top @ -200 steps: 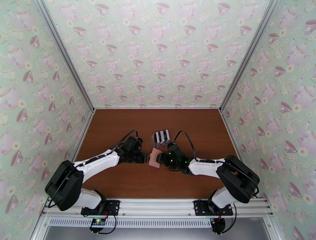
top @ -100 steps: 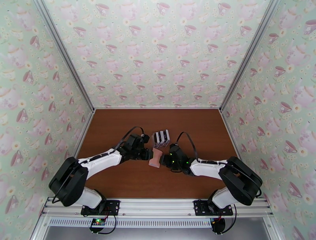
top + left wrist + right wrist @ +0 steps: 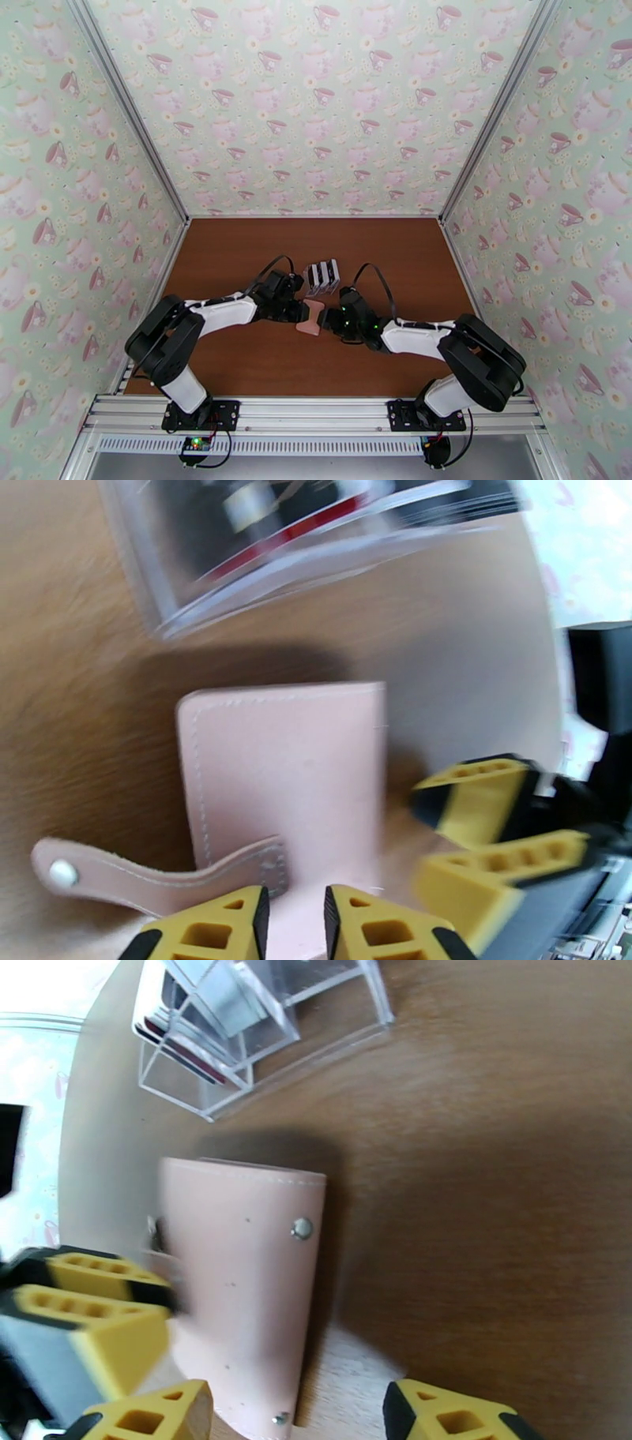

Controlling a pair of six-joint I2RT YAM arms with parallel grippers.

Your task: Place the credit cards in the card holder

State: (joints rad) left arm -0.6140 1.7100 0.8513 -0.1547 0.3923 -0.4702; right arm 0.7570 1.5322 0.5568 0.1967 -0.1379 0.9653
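No card is in yet: the credit cards (image 3: 322,275) sit in the clear rack (image 3: 261,1007) above centre, and the card holder (image 3: 314,317) lies folded at centre frame. My left fingers (image 3: 301,309), nearly closed, perhaps pinch its edge; my right fingers (image 3: 327,319) gape around it.

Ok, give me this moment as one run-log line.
card holder: folded, tab unsnapped | left gripper: jaws nearly closed at its edge | right gripper: jaws open astride its corner | credit cards: in clear rack

Bright, even light from overhead, with soft shadows on the table (image 3: 237,355). Smeared by motion at the left wrist, worst across the clear rack (image 3: 300,535). Dark shadow beside the card holder (image 3: 237,1276).
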